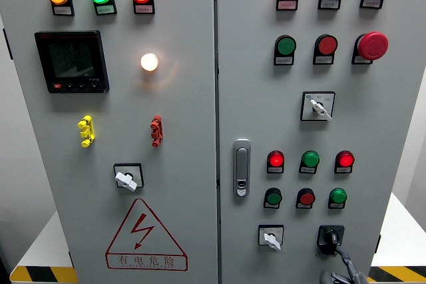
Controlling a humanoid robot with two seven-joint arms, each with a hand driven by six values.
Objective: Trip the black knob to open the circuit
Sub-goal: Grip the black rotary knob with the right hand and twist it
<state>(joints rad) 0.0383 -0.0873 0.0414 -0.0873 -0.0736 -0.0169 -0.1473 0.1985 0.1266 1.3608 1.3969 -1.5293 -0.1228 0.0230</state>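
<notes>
The black knob sits on a square black plate at the lower right of the grey cabinet's right door. Its grip points down and slightly left. My right hand comes up from the bottom edge directly below the knob, and its tip reaches the knob's lower edge. Most of the hand is cut off by the frame, so its grasp is hidden. The left arm does not show.
A white selector switch sits left of the knob. Above it are rows of red and green lamps and buttons. Also here are a red mushroom button, a chrome door latch and, on the left door, a meter.
</notes>
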